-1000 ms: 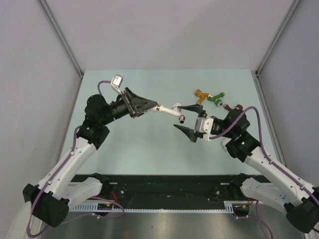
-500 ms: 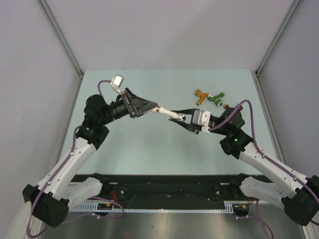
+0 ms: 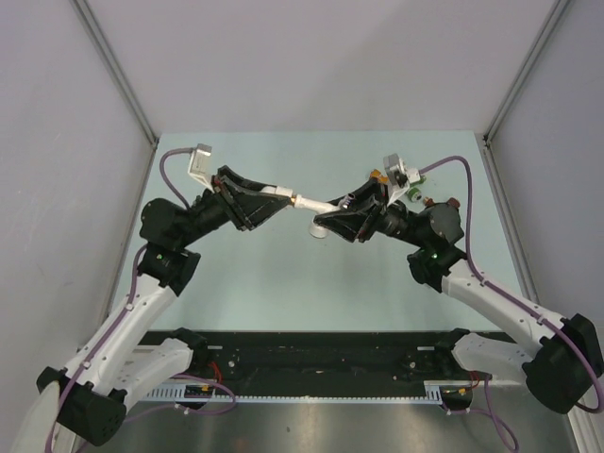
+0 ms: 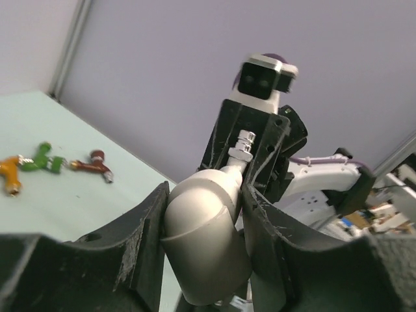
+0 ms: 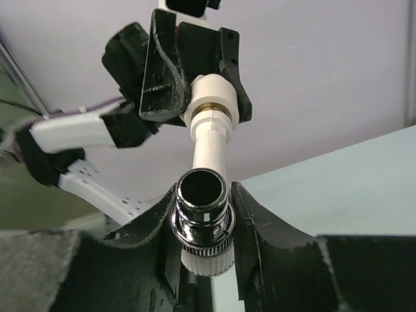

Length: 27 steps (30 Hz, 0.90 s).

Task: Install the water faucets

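The white faucet point(image 3: 311, 205) hangs in the air between my two grippers. My left gripper point(image 3: 281, 196) is shut on the white pipe connector point(image 4: 201, 224) at the faucet's left end; a brass ring point(image 5: 209, 107) shows at the joint. My right gripper point(image 3: 328, 222) is shut on the faucet's silvery end point(image 5: 202, 207), one finger on each side. The left gripper fills the bottom of its own view point(image 4: 201, 214), as does the right point(image 5: 203, 218). The orange faucet point(image 3: 377, 176), green faucet point(image 3: 413, 192) and dark red faucet point(image 3: 449, 201) lie on the table at the back right.
The three loose faucets also show in the left wrist view: orange point(image 4: 9, 174), green point(image 4: 43, 158), dark red point(image 4: 92, 164). Grey walls close the green table point(image 3: 245, 274) on both sides and behind. A black rail point(image 3: 311, 363) runs along the near edge.
My right gripper, open beside the faucet before, has turned over and shut on its silvery end. Both grippers and the faucet have shifted slightly back; the left wrist has swung left.
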### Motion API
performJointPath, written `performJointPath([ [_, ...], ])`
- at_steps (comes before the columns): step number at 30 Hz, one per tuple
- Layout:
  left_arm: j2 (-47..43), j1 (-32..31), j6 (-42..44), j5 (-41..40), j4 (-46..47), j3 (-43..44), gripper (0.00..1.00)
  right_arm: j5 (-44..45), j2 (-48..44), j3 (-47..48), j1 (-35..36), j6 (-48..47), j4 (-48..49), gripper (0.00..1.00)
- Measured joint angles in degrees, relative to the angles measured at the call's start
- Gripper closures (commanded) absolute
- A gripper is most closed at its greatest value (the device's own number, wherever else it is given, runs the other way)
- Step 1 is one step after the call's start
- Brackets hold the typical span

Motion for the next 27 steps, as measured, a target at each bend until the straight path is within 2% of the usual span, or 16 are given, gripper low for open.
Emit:
performJointPath([
  [6,-2.19,0.11,7.98,0.04,8.04,-4.02,1.00,1.05,4.07,0.00,-0.74,24.48,5.35,1.00],
  [9,-2.67,0.11,11.43,0.17,11.47,-5.66,1.00,1.75,4.87,0.00,-0.90,32.52,5.55,0.99],
  [10,-2.89,0.11,12.35,0.15,12.72,-6.36,1.00,2.03,4.98,0.00,-0.90,34.69,5.35,0.95],
  [11,-3.08,0.11,13.16,0.11,13.64,-6.95,1.00,2.27,5.03,0.00,-0.90,36.50,4.96,0.83],
  [13,-3.26,0.11,13.84,-0.13,15.08,-7.85,1.00,2.78,5.03,0.00,-0.90,38.91,4.11,0.67],
  [14,-3.26,0.11,14.12,-0.26,15.54,-8.09,1.00,3.13,4.96,0.00,-0.90,39.50,3.69,0.53],
  [16,-3.26,0.11,14.16,-0.85,15.69,-8.39,1.00,3.89,4.66,0.00,-0.96,39.95,2.51,0.45],
  [17,-3.37,0.11,14.14,-0.61,15.58,-8.48,1.00,4.98,4.20,0.00,-1.38,39.93,1.62,0.36],
  [20,-4.61,0.09,13.53,-2.45,13.81,-8.72,1.00,8.22,1.84,0.00,-3.98,37.92,-1.64,0.22],
  [27,-6.47,0.09,8.46,-11.39,6.62,-8.72,1.00,12.94,-6.47,0.00,-8.94,26.47,-10.88,0.07],
])
